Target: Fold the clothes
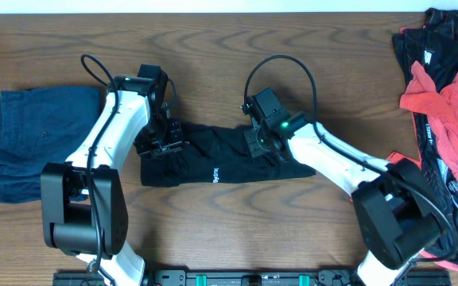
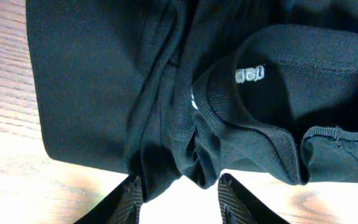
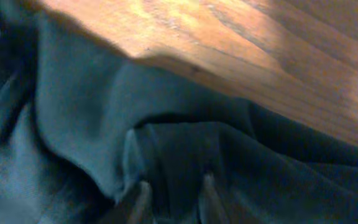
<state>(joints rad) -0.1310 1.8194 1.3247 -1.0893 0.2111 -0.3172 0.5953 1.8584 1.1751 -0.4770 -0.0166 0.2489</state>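
Note:
The black pants lie stretched across the middle of the table, with small white print showing. My left gripper is at their left end. In the left wrist view, its fingers hover part open over a bunched fold of the pants. My right gripper presses down on the pants' right part. In the right wrist view, its fingertips stand close together with a raised ridge of dark cloth between them. More clothes, black and coral-red, lie heaped at the right edge.
A folded navy garment lies at the left of the table, close to my left arm. Bare wood runs along the back and front of the pants. The heap at the right reaches nearly to the front edge.

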